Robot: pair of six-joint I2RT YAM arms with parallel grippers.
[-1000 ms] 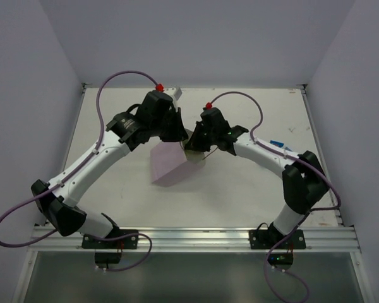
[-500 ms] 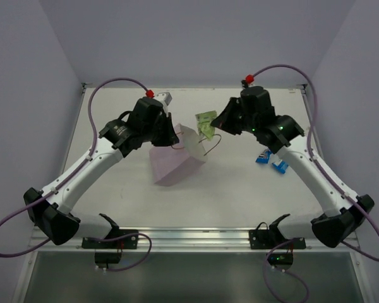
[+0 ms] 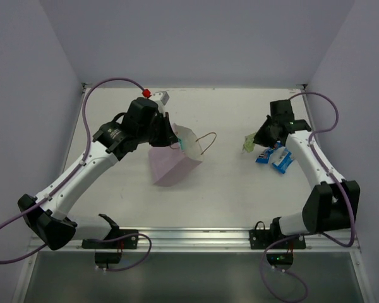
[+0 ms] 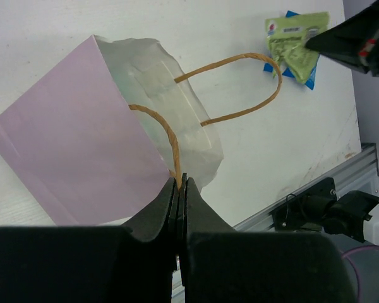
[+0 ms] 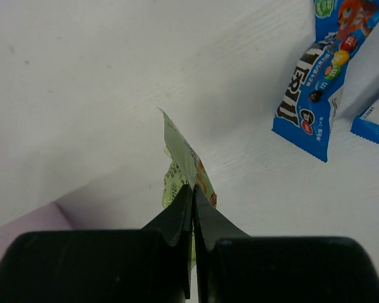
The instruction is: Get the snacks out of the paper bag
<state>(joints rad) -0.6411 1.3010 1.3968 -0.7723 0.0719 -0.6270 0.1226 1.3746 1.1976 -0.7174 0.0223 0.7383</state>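
Already out on the surface [image 3: 227,183] at the right: two blue packets [image 3: 282,160]. Hanging just beside them, pinched in the right jaws, not yet set down: a green packet [image 3: 248,144]. Left jaws clenched on a cord handle [image 4: 170,142], holding the paper bag [image 3: 170,165] tilted mid-surface. Can't see what's left inside.

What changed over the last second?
The right pincer pulled the green packet out of the paper bag and swung it to the right. It now hangs beside the blue packets, still gripped. The left pincer stayed shut on the bag's handle, and the bag barely moved.
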